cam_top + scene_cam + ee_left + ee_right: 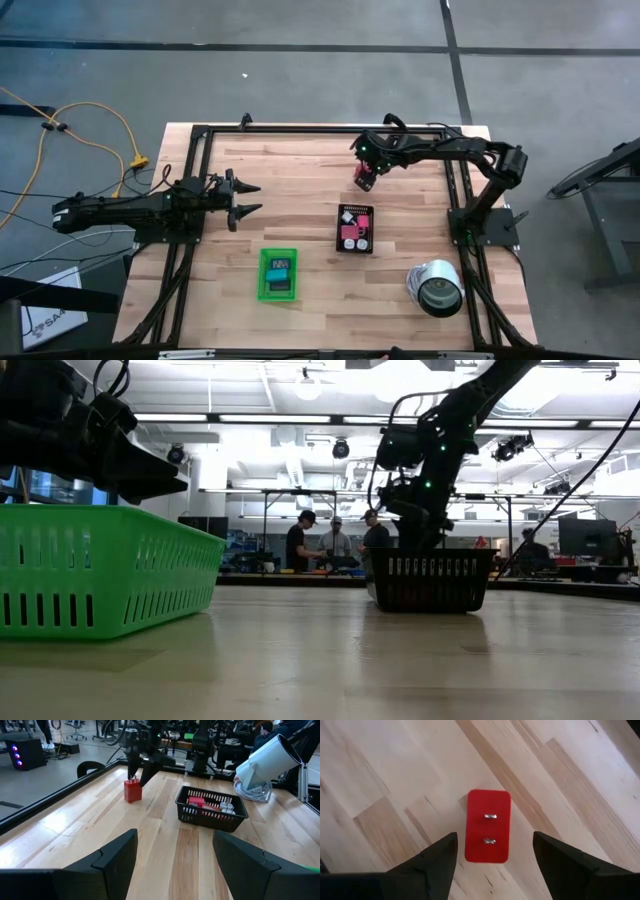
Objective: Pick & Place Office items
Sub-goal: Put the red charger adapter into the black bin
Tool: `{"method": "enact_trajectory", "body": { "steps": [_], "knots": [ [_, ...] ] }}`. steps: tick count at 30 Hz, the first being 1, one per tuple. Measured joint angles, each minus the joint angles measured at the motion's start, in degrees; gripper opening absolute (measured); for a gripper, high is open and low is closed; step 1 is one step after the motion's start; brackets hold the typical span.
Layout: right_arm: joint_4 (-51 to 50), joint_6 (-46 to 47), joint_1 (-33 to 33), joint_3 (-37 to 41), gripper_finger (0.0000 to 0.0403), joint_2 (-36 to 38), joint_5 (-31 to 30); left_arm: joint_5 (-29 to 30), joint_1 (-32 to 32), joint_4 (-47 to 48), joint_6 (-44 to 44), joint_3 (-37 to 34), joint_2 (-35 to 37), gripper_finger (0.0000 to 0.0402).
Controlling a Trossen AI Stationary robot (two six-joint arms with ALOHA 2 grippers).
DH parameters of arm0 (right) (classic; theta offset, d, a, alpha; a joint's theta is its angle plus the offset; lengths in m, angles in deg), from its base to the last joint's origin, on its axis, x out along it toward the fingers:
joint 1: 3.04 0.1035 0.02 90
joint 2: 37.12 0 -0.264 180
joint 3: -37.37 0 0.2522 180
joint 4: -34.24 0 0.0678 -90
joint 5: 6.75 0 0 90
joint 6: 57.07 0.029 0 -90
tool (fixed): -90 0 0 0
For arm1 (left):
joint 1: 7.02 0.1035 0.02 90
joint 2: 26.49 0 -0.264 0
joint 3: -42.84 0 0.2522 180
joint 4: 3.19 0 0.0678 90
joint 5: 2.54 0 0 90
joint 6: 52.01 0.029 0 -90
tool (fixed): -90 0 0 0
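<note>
A red block with two metal prongs (488, 826) stands on the wooden table (300, 170), toward the far side (362, 181) (132, 791). My right gripper (495, 840) hangs open just above it, pointing steeply down. One finger stands off each long side, and neither touches the block. My left gripper (250, 198) (175, 845) waits open and level at the table's left, holding nothing. A black basket tray (340, 228) (210, 820) in the middle holds pink, red and white pieces. A green tray (263, 275) holds teal and dark pieces.
A white spotlight-like cylinder stands tilted on a bracket at the near right of the table. The green tray (100, 570) sits near the front edge. A black frame rail (320, 130) runs around the table. People stand in the room beyond.
</note>
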Motion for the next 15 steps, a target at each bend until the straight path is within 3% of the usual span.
{"method": "enact_trajectory", "body": {
  "steps": [15],
  "knots": [
    [4.5,-1.1,0.0,0.0,0.0247,-3.6,-0.6,0.0,0.0,0.0,0.0,0.0,0.0,0.0252]
  ]
}}
